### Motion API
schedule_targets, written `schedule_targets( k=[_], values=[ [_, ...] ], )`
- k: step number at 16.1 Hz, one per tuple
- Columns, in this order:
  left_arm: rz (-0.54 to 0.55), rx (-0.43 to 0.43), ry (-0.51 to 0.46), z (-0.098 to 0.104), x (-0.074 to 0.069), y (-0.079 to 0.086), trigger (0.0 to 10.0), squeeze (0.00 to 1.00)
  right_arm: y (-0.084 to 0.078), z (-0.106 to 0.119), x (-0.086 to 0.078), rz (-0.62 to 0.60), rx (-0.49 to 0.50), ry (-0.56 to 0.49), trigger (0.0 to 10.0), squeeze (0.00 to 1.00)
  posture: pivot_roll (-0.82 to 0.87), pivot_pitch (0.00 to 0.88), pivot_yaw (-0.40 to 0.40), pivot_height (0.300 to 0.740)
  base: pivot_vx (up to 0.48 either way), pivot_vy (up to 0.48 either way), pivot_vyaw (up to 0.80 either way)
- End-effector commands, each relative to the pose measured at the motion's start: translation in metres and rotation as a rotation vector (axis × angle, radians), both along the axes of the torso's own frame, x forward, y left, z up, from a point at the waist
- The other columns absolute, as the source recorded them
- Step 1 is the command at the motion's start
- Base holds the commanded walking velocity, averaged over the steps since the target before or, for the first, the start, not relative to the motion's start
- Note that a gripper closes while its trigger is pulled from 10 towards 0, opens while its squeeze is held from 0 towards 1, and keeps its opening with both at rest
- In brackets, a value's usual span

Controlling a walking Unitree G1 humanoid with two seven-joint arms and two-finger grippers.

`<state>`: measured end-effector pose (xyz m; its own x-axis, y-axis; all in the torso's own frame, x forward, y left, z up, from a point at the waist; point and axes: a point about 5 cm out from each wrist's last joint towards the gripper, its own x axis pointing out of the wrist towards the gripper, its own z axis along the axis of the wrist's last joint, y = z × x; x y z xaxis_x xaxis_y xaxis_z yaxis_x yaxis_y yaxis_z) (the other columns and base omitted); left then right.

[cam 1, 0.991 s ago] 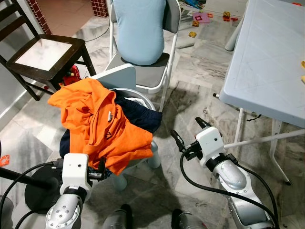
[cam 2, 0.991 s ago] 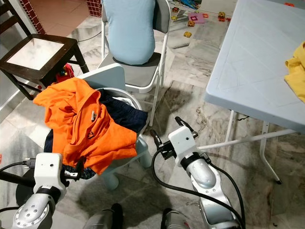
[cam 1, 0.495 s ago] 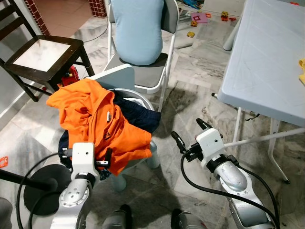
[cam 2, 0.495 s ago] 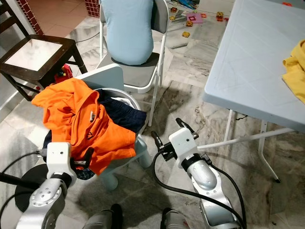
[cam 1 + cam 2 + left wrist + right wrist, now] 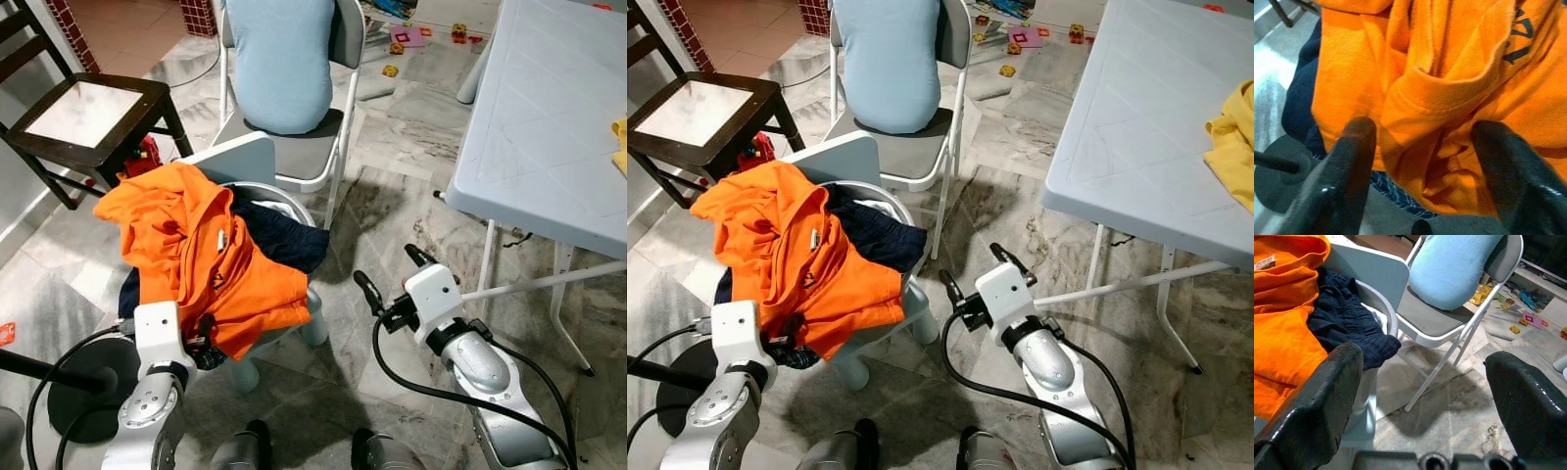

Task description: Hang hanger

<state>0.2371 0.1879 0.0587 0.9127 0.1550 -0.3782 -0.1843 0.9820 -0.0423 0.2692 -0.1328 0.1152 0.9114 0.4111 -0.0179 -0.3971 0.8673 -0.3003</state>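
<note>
The left pincer (image 5: 1422,161) is spread wide, released and grasping nothing, its two black fingers (image 5: 1352,161) set at the lower hem of an orange shirt (image 5: 211,259); whether they touch the cloth cannot be told. That shirt is heaped over a small pale chair (image 5: 245,162), with a dark navy garment (image 5: 284,235) bunched beneath it and spilling toward the chair's far side. A bit of blue checked fabric (image 5: 1396,193) peeks out under the orange hem.

The right pincer (image 5: 392,279) hangs apart above the marble floor (image 5: 392,186), beside the chair, also released with fingers well separated.

Beyond the small chair stands a folding chair (image 5: 921,157) carrying a light blue cushion (image 5: 887,59). A dark wooden stool (image 5: 88,113) stands to the left. To the right is a pale blue surface (image 5: 1146,117) with a yellow cloth (image 5: 1234,132) on it. No hanger can be made out; if there is one, the clothes hide it.
</note>
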Motion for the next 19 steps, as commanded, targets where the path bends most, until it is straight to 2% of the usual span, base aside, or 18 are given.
schedule_targets(
  k=[1,3,4,6,7,8,9,10,16,19],
  values=[
    [0.021,0.0,0.027,-0.004,-0.003,0.004,0.0,0.0,0.001,0.002,-0.003,0.012,0.001,-0.012,10.0,0.0,-0.03,0.226,-0.014,0.74,0.0,0.0,0.0],
    [0.04,0.001,0.023,-0.004,-0.002,0.006,0.0,0.0,0.0,0.002,-0.003,0.008,0.0,-0.013,10.0,0.0,-0.04,0.226,-0.013,0.74,0.0,0.0,0.0],
    [0.053,0.004,0.021,-0.003,0.0,0.008,3.8,0.0,0.0,0.002,-0.003,0.004,-0.001,-0.013,10.0,0.0,-0.04,0.226,-0.011,0.74,0.0,0.0,0.0],
    [0.054,0.008,0.02,-0.003,0.005,0.01,10.0,0.0,0.0,0.002,-0.003,0.003,0.0,-0.013,10.0,0.0,-0.04,0.226,-0.01,0.74,0.0,0.0,0.0],
    [0.053,0.012,0.016,-0.002,0.008,0.011,10.0,0.0,0.001,0.002,-0.003,0.003,0.002,-0.014,10.0,0.0,-0.04,0.226,-0.01,0.74,0.0,0.0,0.0],
    [0.054,0.01,0.022,-0.003,0.011,0.01,2.3,0.0,0.002,0.001,-0.003,0.005,0.002,-0.013,10.0,0.0,-0.04,0.226,-0.01,0.74,0.0,0.0,0.0],
    [0.053,0.009,0.023,-0.003,0.012,0.009,2.3,0.0,0.002,0.001,-0.003,0.005,0.002,-0.013,10.0,0.0,-0.04,0.226,-0.01,0.74,0.0,0.0,0.0],
    [0.044,0.004,0.022,-0.004,0.014,0.007,0.0,0.0,0.002,0.001,-0.003,0.005,0.001,-0.014,10.0,0.0,-0.04,0.225,-0.009,0.74,0.0,0.0,0.0],
    [0.065,-0.027,0.026,-0.006,0.019,0.009,0.0,0.0,0.001,0.001,-0.004,-0.001,0.0,-0.012,10.0,0.0,-0.05,0.227,-0.009,0.74,0.0,0.0,0.0],
    [0.11,-0.037,-0.02,-0.001,0.02,0.012,0.0,0.0,0.001,0.001,-0.005,0.001,-0.001,-0.011,10.0,0.0,-0.05,0.228,-0.01,0.74,0.0,0.0,0.0]
  ],
)
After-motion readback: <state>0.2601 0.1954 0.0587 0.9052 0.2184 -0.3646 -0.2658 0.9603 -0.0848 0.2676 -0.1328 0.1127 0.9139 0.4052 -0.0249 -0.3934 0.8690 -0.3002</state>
